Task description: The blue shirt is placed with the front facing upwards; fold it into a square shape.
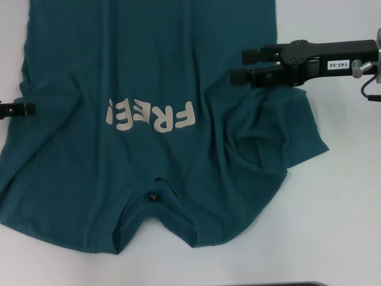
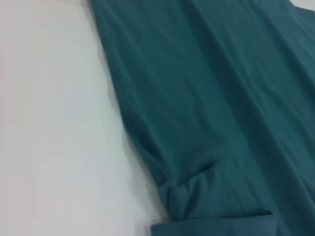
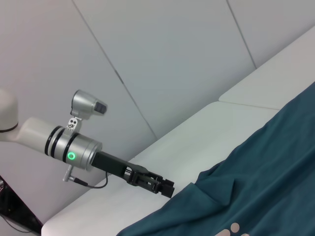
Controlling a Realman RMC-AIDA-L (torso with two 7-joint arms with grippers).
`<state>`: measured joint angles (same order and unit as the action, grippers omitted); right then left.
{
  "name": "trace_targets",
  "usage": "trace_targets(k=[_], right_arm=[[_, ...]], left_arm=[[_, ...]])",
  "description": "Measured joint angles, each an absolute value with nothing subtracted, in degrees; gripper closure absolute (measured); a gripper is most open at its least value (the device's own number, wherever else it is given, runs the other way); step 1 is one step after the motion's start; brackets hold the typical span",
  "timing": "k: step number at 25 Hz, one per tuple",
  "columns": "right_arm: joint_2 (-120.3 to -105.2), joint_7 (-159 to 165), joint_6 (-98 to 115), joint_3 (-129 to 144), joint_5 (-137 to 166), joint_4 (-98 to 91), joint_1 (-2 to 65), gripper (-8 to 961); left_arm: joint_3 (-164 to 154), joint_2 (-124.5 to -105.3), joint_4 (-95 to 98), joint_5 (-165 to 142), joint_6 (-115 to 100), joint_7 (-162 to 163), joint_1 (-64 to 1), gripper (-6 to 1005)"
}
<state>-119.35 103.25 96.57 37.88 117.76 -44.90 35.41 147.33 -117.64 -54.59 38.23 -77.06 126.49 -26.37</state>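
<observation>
The blue shirt (image 1: 149,71) lies front-up on the white table (image 1: 333,226), its off-white "FREE!" print (image 1: 150,117) in the middle and the small dark neck label (image 1: 155,196) toward the near edge. The right sleeve (image 1: 280,140) is bunched and creased. My right gripper (image 1: 238,67) reaches in from the right over the shirt's right edge, open, with nothing between its fingers. My left gripper (image 1: 18,109) pokes in at the shirt's left edge; the right wrist view also shows this left gripper (image 3: 165,188) just at the cloth's border. The left wrist view shows the shirt's (image 2: 211,108) edge with a small fold.
Bare white tabletop (image 2: 49,123) surrounds the shirt on the left, right and near sides. A pale wall (image 3: 162,54) rises behind the table in the right wrist view. The shirt's lower part runs out of the head view at the far side.
</observation>
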Motion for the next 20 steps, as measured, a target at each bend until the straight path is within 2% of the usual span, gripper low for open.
trace_targets(k=[20], right_arm=[[-119.34, 103.61, 96.68, 37.88, 117.77, -45.18, 35.42, 28]], left_arm=[[146.5, -117.57, -52.46, 35.41, -75.65, 126.37, -26.79, 152]])
